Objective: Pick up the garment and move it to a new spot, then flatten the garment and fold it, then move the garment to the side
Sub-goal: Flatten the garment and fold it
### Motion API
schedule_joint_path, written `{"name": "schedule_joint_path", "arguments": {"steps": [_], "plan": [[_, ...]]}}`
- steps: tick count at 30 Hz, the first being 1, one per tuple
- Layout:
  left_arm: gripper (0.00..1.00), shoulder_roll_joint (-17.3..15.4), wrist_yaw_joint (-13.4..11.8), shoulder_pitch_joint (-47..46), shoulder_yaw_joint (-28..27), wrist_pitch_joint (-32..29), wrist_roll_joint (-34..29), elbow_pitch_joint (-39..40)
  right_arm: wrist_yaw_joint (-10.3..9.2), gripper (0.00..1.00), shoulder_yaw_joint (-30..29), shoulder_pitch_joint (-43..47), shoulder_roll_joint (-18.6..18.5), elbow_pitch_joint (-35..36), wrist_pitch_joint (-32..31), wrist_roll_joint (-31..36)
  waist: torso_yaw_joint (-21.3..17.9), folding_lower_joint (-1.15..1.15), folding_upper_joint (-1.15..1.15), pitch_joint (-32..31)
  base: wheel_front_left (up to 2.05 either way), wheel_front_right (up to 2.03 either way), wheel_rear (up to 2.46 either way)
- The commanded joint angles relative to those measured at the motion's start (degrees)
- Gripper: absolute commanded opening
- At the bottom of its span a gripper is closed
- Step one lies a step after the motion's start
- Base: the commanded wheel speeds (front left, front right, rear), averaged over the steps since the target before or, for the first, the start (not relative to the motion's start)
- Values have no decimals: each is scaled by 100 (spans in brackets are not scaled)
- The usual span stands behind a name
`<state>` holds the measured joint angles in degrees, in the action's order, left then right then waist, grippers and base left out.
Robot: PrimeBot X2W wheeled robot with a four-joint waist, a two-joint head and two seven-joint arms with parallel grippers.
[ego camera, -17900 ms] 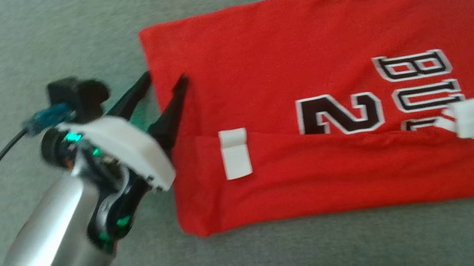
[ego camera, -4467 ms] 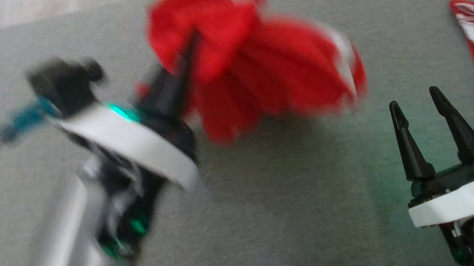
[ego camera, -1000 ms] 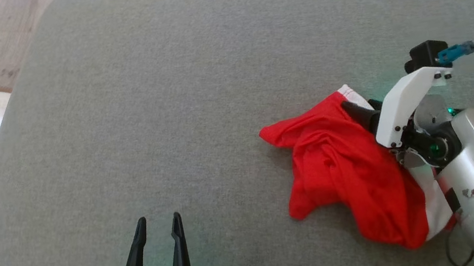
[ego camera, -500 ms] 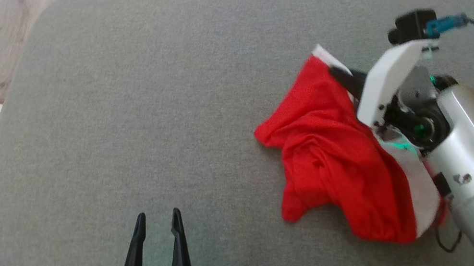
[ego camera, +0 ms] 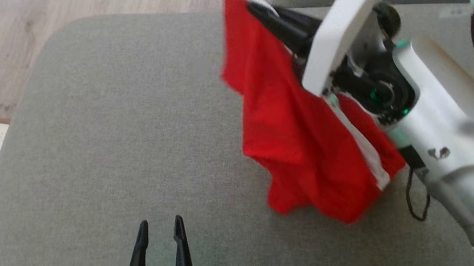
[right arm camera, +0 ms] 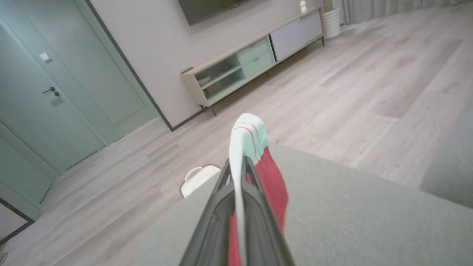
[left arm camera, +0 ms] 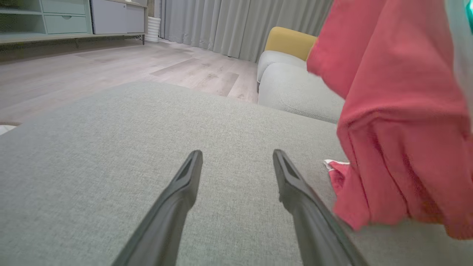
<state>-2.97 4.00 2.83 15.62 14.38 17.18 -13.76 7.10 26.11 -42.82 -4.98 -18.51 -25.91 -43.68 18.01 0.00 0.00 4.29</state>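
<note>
Garment [ego camera: 295, 132] clamped by white trim in right hand [ego camera: 258, 8], hanging above grey cushion [ego camera: 118, 124], lower end close to it. Left hand [ego camera: 159, 225] spread wide, holding nothing, near front edge. Judged: pick-up done; setting down elsewhere, flattening, folding, moving aside all left.

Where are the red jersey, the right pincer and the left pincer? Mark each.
red jersey [ego camera: 295, 132], head view, middle of the hanging cloth.
right pincer [ego camera: 253, 7], head view, closed fingertips gripping the jersey's edge.
left pincer [ego camera: 160, 221], head view, gap between the open fingertips.
</note>
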Motion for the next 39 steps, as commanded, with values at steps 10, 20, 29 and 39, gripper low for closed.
{"name": "schedule_joint_path", "arguments": {"steps": [10,20,29,39], "plan": [[100,9,-152,162,-108,62,62,214,39,0,240,-723,-27,659,535,-760,42,0,0,-300,0,0,0],[100,9,-188,197,-151,62,59,300,39,0,144,-584,-275,753,987,-924,-214,0,0,-277,0,0,0],[100,9,-222,256,-223,62,110,351,39,0,-1584,903,-56,233,1426,310,-566,0,0,-206,0,0,0],[100,9,-155,97,-277,62,121,347,39,0,-3379,2786,208,70,1461,687,-1049,0,0,77,0,0,0]]}}
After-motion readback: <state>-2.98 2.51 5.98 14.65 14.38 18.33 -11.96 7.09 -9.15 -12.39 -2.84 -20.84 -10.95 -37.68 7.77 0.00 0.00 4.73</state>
